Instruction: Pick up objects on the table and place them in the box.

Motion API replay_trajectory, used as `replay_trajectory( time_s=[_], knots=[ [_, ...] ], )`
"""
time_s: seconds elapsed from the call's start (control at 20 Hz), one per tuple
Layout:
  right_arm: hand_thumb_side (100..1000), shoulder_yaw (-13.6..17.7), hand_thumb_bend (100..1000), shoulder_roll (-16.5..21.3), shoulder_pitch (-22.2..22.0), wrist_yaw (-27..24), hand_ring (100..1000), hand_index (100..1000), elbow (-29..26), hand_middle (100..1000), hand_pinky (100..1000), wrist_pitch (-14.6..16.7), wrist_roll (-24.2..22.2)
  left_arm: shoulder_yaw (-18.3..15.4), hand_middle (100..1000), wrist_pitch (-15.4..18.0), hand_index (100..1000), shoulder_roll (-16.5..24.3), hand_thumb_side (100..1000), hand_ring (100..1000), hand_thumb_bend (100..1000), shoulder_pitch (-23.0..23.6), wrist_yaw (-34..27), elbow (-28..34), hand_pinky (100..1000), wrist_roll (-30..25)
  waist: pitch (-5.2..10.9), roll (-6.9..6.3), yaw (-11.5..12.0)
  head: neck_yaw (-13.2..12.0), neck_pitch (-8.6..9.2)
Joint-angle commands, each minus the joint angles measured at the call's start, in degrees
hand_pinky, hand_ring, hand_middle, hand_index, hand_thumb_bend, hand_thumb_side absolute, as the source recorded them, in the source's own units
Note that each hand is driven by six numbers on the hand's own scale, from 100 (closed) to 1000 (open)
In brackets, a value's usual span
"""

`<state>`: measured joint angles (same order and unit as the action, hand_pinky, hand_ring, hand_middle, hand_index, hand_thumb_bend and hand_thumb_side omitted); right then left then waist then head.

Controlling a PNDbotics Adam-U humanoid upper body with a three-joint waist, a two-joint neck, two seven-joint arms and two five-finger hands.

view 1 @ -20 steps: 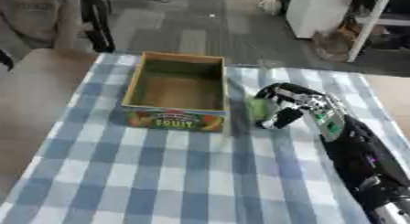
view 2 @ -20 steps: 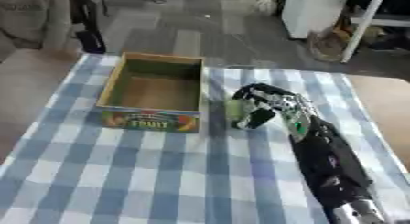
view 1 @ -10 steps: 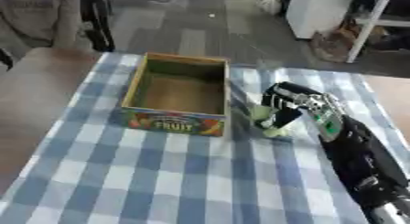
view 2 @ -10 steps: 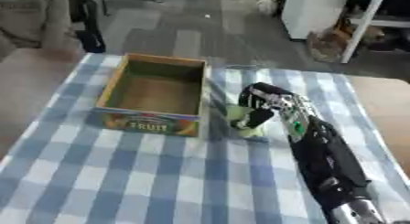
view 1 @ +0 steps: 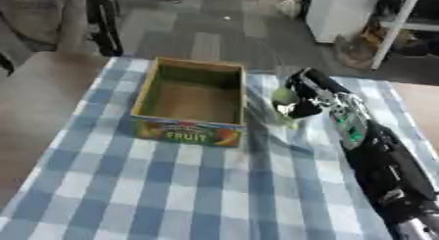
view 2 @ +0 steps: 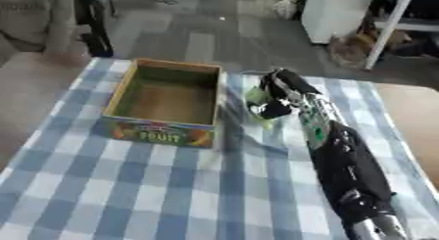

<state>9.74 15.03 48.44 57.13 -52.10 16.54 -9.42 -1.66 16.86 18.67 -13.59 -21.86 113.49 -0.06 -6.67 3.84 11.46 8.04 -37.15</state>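
An open cardboard fruit box (view 1: 190, 103) with a printed front stands on the blue checked tablecloth, and its inside looks bare. Just right of the box, my right hand (view 1: 306, 98) has its fingers curled round a pale green object (view 1: 284, 95), held a little above the cloth near the box's right wall. The object is partly hidden by the fingers. My right arm runs back to the lower right corner. My left hand shows in neither view.
The checked tablecloth (view 1: 188, 195) covers the middle of the table. Bare brown tabletop (view 1: 38, 97) shows on the left. Beyond the table are a grey floor, a white cabinet (view 1: 339, 13) and a dark chair (view 1: 101, 18).
My right hand has lifted the green object. The camera view has not shifted.
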Motion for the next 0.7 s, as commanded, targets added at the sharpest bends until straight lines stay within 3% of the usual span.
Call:
replay_trajectory(
  time_s=[0.05, 0.7],
  knots=[
    [258, -0.87, 212, -0.09, 2.51, -1.50, 205, 311, -3.40, 229, 107, 0.91, 1.09, 0.03, 569, -0.09, 655, 0.88, 608, 556, 100, -0.62, -0.18, 1.11, 603, -0.14, 0.75, -0.30, 0.06, 0.17, 0.47],
    [258, -4.98, 211, -8.81, 9.90, 0.05, 213, 315, -4.84, 234, 114, 3.97, -2.72, 0.47, 568, -0.20, 654, 0.56, 611, 557, 100, -0.77, -0.86, 1.11, 604, -0.74, 1.08, -0.97, 0.81, 1.22, 0.21]
  ],
)
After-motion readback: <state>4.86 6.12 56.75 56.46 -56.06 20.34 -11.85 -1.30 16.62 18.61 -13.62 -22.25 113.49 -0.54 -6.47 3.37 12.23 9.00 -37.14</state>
